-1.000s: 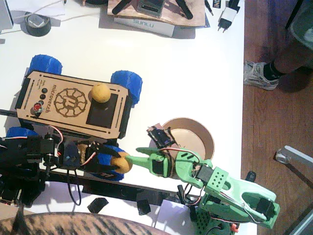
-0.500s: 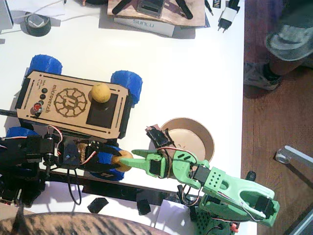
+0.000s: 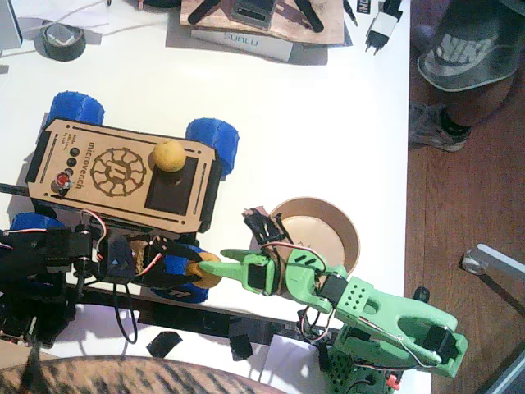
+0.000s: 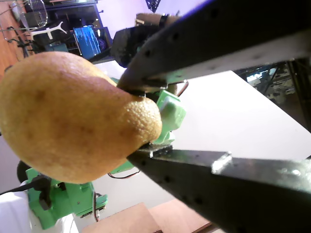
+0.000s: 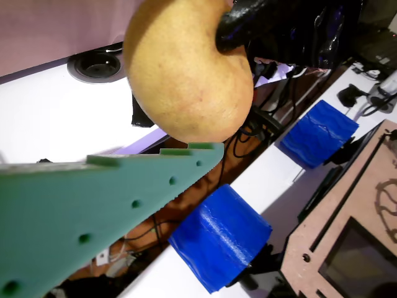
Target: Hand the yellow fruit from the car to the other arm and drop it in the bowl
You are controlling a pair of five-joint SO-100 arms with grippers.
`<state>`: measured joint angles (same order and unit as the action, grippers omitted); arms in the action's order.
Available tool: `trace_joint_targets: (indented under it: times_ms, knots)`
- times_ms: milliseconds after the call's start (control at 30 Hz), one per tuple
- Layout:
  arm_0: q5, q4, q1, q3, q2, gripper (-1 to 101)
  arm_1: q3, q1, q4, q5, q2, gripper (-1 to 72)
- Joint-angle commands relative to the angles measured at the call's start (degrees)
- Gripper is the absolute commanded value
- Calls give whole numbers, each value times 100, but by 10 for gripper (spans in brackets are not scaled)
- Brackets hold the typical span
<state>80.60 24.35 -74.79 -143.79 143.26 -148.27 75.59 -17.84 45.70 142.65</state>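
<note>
Wrist view: black hand pinches dimpled, possibly pear-shaped yellow fruit.

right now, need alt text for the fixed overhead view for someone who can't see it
The black left arm's tool holds an ochre-yellow fruit out to the mint-green right arm's tool, which meets it beside the tan bowl. Behind them, a second yellow fruit sits on the plywood car.

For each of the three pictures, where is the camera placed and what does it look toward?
Fixed view: overhead, looking down at the table, car, bowl and both arms.
A wrist view: on the left gripper, looking along its black fingers at the pear they clamp.
Another wrist view: on the right gripper, green finger beside the pear, blue wheels behind.
All three show the pear.
</note>
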Motion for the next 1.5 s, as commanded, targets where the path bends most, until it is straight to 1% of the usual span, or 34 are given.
trace_joint_targets:
  times_ms: [0,400,467,533,600,733,833,933,967,1133,1233,1333,1467]
  knots:
    - [70,-202,-18,123,26,-1,229,-79,114,-88,-79,264]
    - [70,-193,-18,123,18,-1,396,-79,343,-123,-545,256]
    - [70,-193,-18,123,18,-1,404,-70,343,18,-580,237]
    - [70,-193,-18,123,18,-1,404,-62,308,237,-580,201]
    - [70,-193,-18,123,18,-1,413,-53,308,290,-589,183]
    - [70,-193,-18,123,18,-1,448,-44,229,527,-562,120]
    - [70,-193,-18,123,18,-1,466,-26,149,519,-554,88]
    - [70,-193,-18,123,18,-1,466,-18,97,510,-554,84]
    - [70,-193,-18,123,18,-1,466,-18,88,510,-554,88]
    - [62,-193,-18,123,18,-1,501,-44,114,308,-562,177]
    - [62,-193,-18,123,18,-1,510,-44,105,-44,-483,231]
    - [62,-193,-18,123,9,-1,448,-35,44,-88,-193,250]
    - [62,-193,-18,123,0,-1,457,-35,-264,-105,132,269]
